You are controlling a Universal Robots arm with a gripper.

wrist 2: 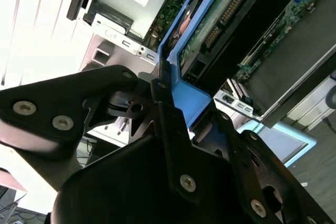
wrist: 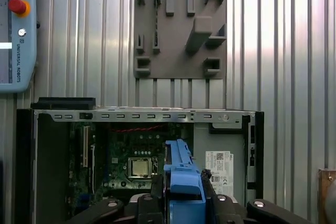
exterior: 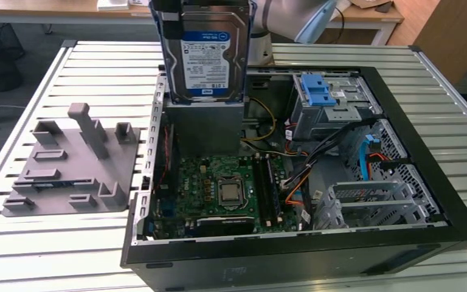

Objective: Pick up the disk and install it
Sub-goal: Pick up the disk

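Above the open case (exterior: 428,240), gripper (wrist 2: 169,95) clamps the disk (exterior: 205,55).

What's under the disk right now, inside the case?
The disk hangs over the open case, roughly where the grey power-supply box meets the motherboard. In the first wrist view the disk's own blue carrier covers the spot straight below it.

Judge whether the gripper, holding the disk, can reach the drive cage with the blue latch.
Probably yes: the case lies open and nothing covers the cage. The gripper holds the disk over the case, though cables run beside the cage.
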